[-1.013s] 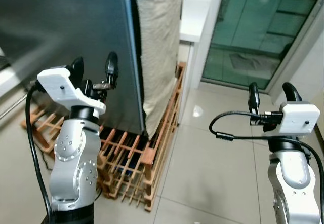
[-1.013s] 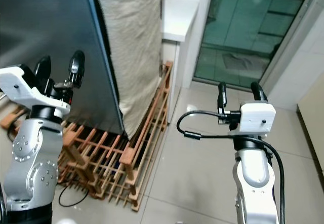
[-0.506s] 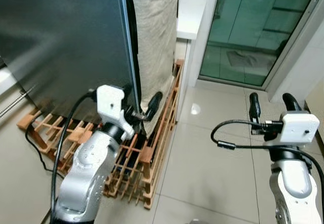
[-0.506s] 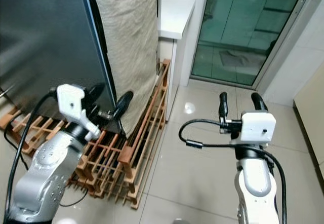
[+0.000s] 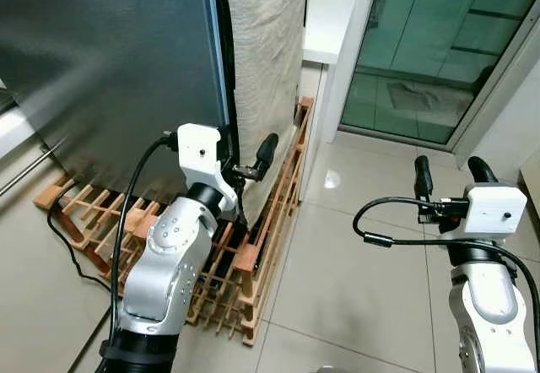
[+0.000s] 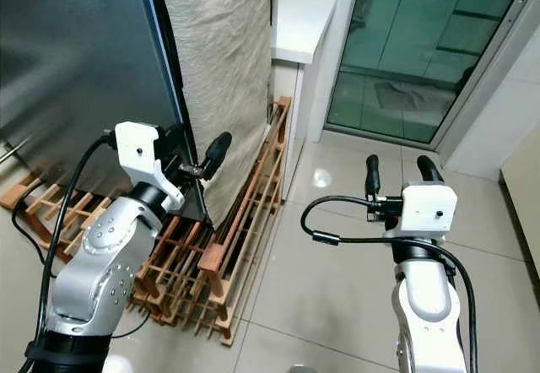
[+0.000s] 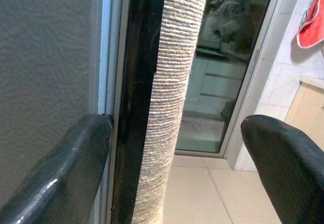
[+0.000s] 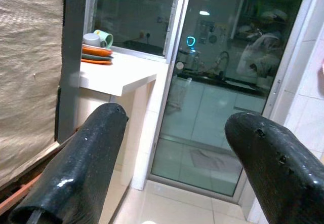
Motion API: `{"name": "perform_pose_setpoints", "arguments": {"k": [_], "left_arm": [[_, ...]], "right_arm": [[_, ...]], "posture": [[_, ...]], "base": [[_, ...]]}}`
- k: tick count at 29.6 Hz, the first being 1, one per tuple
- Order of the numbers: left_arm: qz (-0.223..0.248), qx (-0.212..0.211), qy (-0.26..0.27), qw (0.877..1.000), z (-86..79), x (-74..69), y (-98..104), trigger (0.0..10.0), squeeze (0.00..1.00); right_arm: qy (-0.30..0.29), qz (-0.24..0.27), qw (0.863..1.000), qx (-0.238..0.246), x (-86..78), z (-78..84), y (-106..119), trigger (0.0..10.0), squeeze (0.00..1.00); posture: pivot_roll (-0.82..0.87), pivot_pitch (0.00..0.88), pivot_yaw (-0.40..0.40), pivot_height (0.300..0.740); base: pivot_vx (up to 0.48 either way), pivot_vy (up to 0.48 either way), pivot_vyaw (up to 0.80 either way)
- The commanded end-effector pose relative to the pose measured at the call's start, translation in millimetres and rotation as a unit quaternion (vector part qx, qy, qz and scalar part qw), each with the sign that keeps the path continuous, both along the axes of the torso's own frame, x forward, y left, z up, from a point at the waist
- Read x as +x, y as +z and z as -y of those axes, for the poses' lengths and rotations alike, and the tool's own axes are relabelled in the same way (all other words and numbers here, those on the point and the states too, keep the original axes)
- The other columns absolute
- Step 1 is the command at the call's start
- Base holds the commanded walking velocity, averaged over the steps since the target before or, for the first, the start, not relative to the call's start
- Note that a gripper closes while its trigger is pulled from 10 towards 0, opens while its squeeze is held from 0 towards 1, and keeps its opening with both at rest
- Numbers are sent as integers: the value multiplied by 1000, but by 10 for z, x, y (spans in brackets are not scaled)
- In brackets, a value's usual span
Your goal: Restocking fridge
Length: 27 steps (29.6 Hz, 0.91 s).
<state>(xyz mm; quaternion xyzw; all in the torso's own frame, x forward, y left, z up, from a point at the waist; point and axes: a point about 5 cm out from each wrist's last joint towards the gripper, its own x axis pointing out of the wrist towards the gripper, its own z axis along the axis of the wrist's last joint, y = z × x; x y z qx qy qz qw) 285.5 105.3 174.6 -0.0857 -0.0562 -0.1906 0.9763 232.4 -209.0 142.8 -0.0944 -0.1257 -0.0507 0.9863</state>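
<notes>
While the fridge (image 5: 110, 69) stands closed, the step in hand reads as getting its door open; no stock is held.

Item 1, left gripper (image 5: 245, 164): fingers spread, nothing between them. One finger (image 7: 61, 171) lies against the door's edge, beside the black seal strip (image 7: 136, 97); the other finger (image 7: 288, 168) stands well out past the woven cloth (image 5: 266, 61) hanging at the fridge's side. Door edge, seal and cloth all sit between the jaws.

Item 2, right gripper (image 6: 394, 168): fingers parted, empty, raised over bare floor tiles (image 5: 354, 255), well apart from the fridge. Beyond its jaws, in the right wrist view: a white counter (image 8: 121, 74) bearing stacked plates with a cup (image 8: 97, 46), and a glass door (image 8: 212, 97).

Item 3, wooden rack (image 5: 245, 255): slatted, on the floor below the left gripper, under the fridge and cloth.

Next move, as judged: the left jaws must catch the door edge alone, without pinching the cloth, then draw the door outward. Risk: the fingers snag the fabric or slip off the smooth steel face.
</notes>
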Motion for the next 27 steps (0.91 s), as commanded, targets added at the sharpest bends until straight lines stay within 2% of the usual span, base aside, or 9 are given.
{"name": "perform_pose_setpoints", "arguments": {"k": [1, 4, 8, 10, 16, 18, 21, 24, 27], "left_arm": [[12, -8, 21, 1000, -66, 63, 98, 10000, 0], [16, -10, -7, 1000, 10, 82, 140, 10000, 0], [3, 0, -118, 993, 361, 175, 209, 10000, 0], [3, 1, -134, 991, 428, 191, 224, 10000, 0], [-21, -57, -236, 970, 895, 244, 332, 10000, 0], [-24, -70, -247, 966, 953, 240, 349, 10000, 0], [-30, -126, -316, 940, 1090, 154, 409, 10000, 0], [-24, -140, -333, 932, 1096, 124, 432, 10000, 0], [-6, -175, -384, 907, 1104, 30, 523, 10000, 0]], "right_arm": [[-2, -3, 1000, -2, 0, 20, -17, 10000, 0], [-2, -3, 1000, 0, 1, 3, -21, 10000, 0], [5, -18, 1000, 11, 22, -30, -89, 10000, 0], [8, -22, 1000, 13, 28, -40, -104, 10000, 0], [10, -38, 999, 29, 89, -39, -153, 10000, 0], [7, -38, 999, 32, 90, -29, -158, 10000, 0], [3, -39, 999, 33, 97, -10, -158, 10000, 0], [3, -39, 999, 33, 99, -3, -160, 10000, 0], [4, -42, 999, 33, 110, -1, -174, 10000, 0]], "posture": [[-121, 0, 20, 731], [-119, 0, 23, 731], [-110, 0, 15, 731], [-110, 0, 15, 731], [-133, 0, 28, 731], [-133, 0, 28, 731], [-150, 0, 34, 731], [-150, 0, 34, 731], [-150, 0, 34, 731]], "base": [[0, 0, 0], [0, 0, 0], [0, 0, 0], [0, 0, 0], [0, 0, 0], [0, 0, 0], [0, 0, 0], [0, 0, 0], [0, 0, 0]]}}
